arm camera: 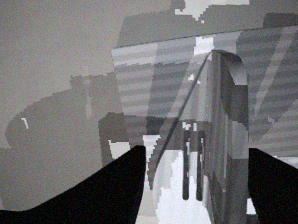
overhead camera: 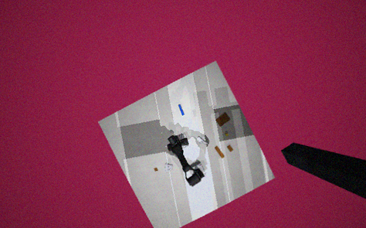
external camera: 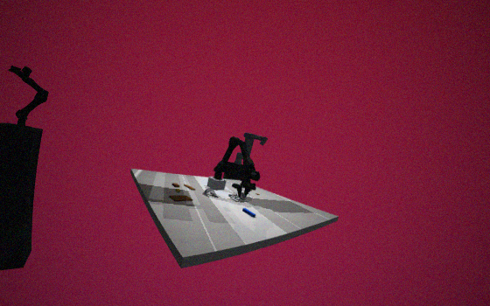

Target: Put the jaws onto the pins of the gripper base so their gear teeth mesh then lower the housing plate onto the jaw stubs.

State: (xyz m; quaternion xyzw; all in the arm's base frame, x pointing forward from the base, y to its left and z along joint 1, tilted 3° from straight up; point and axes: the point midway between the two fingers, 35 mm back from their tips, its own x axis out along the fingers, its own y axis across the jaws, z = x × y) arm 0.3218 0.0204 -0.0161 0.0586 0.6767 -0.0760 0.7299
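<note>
Fingers point(overhead camera: 182, 140) point(external camera: 241, 198) stand apart around a slotted grey part point(arm camera: 217, 130), lower centre of the wrist frame, apparently a jaw. The right-hand finger is very near its edge; drag during withdrawal could tilt it or unmesh its teeth.
</note>
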